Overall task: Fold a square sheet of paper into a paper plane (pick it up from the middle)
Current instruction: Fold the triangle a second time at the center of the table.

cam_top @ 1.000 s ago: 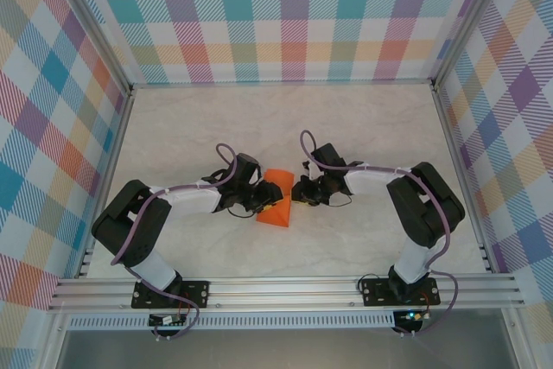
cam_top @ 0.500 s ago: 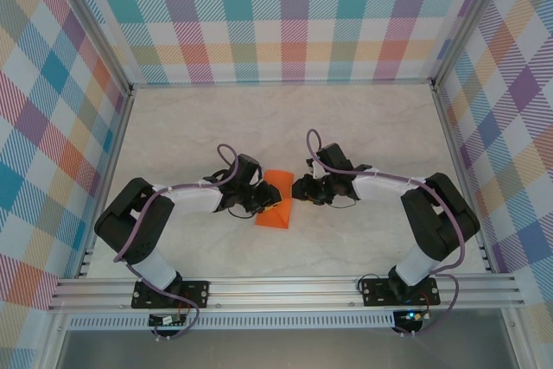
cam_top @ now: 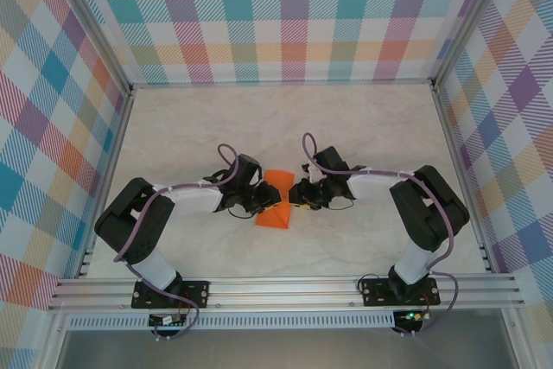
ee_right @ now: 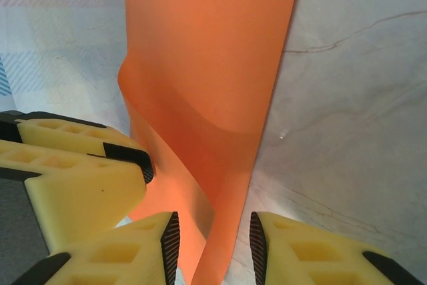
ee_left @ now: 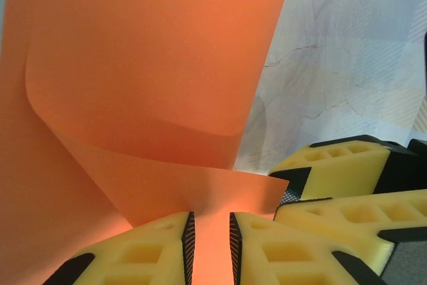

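No writing, label, brand mark, number or sign can be read in any view. The orange sheet of paper [cam_top: 276, 212] is plain and unmarked, the pale tabletop [cam_top: 216, 127] shows only faint marble veining, and the walls [cam_top: 294, 19] around it show only a coloured check pattern.
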Motion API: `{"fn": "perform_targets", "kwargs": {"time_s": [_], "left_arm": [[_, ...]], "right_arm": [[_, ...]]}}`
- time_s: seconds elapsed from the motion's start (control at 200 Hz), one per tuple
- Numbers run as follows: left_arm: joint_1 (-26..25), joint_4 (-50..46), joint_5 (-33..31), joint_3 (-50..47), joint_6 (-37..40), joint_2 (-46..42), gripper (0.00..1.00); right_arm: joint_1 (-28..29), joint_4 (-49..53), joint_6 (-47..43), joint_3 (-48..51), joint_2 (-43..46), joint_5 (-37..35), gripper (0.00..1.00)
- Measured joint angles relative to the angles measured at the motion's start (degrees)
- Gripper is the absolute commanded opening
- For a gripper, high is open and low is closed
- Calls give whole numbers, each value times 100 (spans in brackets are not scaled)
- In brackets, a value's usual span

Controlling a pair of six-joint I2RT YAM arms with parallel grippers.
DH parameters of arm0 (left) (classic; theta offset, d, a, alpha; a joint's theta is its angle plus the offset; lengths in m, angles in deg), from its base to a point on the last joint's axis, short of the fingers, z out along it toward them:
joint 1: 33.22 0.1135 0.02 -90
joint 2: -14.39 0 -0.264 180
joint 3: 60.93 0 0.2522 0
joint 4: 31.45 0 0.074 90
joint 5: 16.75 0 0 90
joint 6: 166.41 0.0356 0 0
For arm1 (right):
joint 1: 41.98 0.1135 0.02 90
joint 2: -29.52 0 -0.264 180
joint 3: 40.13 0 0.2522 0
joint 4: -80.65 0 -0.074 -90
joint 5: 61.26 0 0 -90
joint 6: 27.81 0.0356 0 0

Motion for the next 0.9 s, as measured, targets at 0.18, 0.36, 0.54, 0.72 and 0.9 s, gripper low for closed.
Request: {"fn": "perform_targets", "kwargs": {"time_s": [0.18,0.36,0.54,0.72,0.9], "left_arm": [[0,-2,-2,0,0,0,23],[0,-4,-2,0,2,-2,23],[0,-61,-2,0,0,-44,24],[0,-87,4,0,-2,-173,26],[0,-81,48,0,-2,-212,26]], "right_arm": [[0,-24,0,-109,-125,109,23],[0,-98,9,-205,-201,114,10],[0,-131,0,-262,-343,114,7],[0,-136,0,-280,-525,92,7],[0,-138,-7,-341,-579,92,9]]}}
